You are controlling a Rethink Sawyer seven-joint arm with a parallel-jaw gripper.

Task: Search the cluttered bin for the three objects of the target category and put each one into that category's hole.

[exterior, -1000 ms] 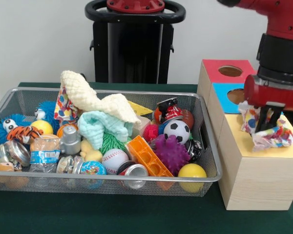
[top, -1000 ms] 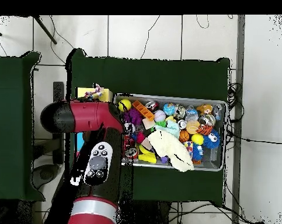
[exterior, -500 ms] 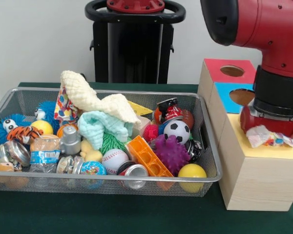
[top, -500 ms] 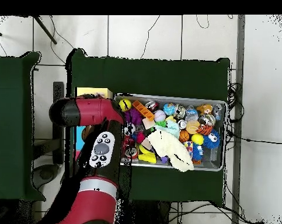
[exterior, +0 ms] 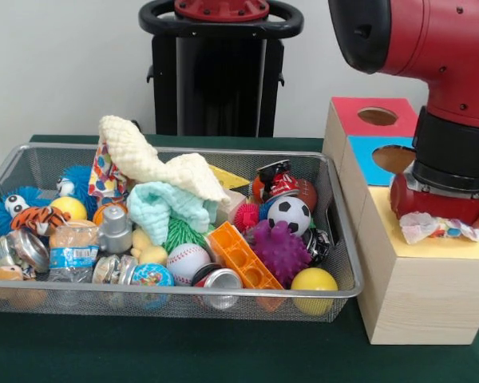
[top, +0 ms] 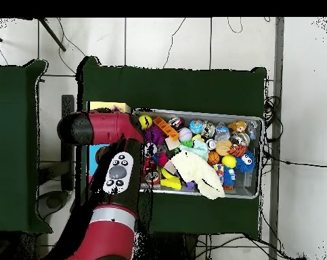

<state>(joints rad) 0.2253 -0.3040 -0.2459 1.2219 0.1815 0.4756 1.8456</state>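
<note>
My gripper (exterior: 441, 214) is pressed low onto the yellow face (exterior: 389, 233) of the pale wooden box, and the red wrist covers the hole. Crumpled edges of a white spotted cloth (exterior: 433, 228) stick out from under the wrist on that face. Whether the gripper is open or shut is hidden. A second spotted cloth (exterior: 104, 174) hangs in the wire mesh bin (exterior: 176, 294), at its back left, under the cream knitted cloth (exterior: 144, 155). In the overhead view the arm (top: 101, 128) covers the box, and the bin (top: 257, 159) lies to its right.
The blue-faced box (exterior: 369, 166) and the red-faced box (exterior: 359, 116) stand behind the yellow one. The bin holds a mint fluffy cloth (exterior: 164, 203), a soccer ball (exterior: 289, 214), a purple spiky ball (exterior: 281, 251), an orange block (exterior: 241, 257), cans and balls.
The arm has come down over the yellow box. The spotted cloth, loose on top a second ago, is now mostly under the wrist. Little has moved in the last half second.
</note>
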